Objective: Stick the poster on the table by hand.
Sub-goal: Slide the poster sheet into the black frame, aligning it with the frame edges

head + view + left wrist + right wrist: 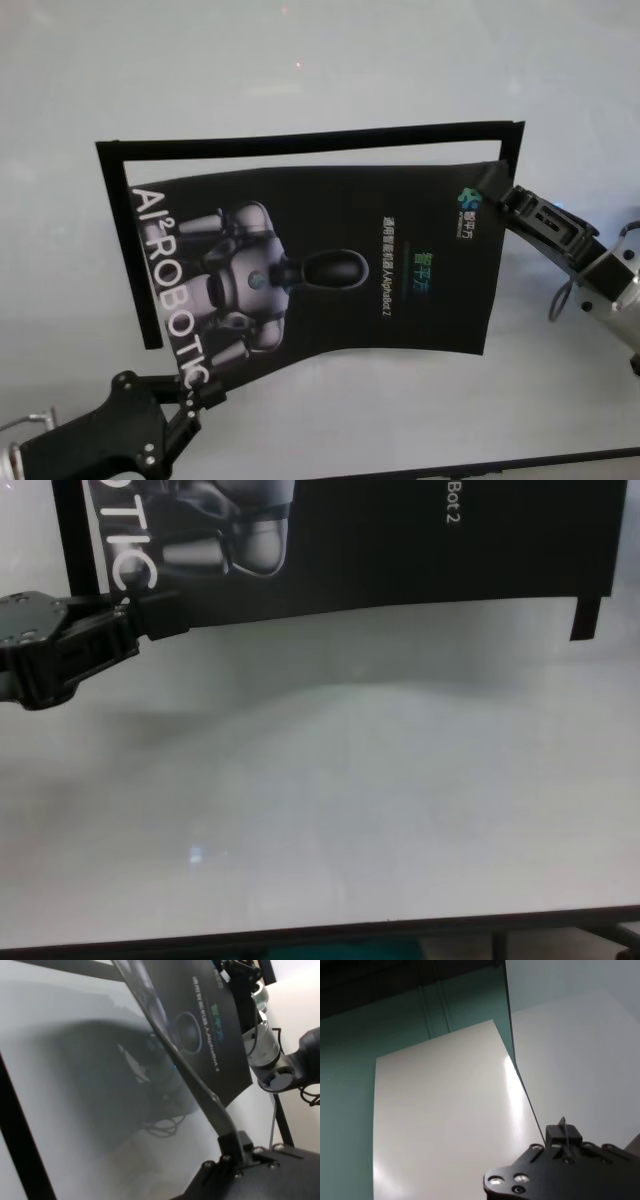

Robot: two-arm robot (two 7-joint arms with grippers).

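The poster (330,270) is a black glossy sheet with a grey-white robot and white letters "AI²ROBOTIC". It hangs slightly bowed above the white table (320,60), held by both grippers. My left gripper (195,392) is shut on its near left corner, also seen in the chest view (130,615) and the left wrist view (220,1115). My right gripper (497,192) is shut on its far right corner by the logo. The right wrist view shows the poster's white back (445,1120) and my right gripper (563,1132) clamped on its edge.
A thin black rectangular outline (310,137) is marked on the table under and behind the poster; its left side (125,250) and a right end (590,615) show. The table's dark front edge (300,935) runs close below. Bare tabletop (350,800) lies before the poster.
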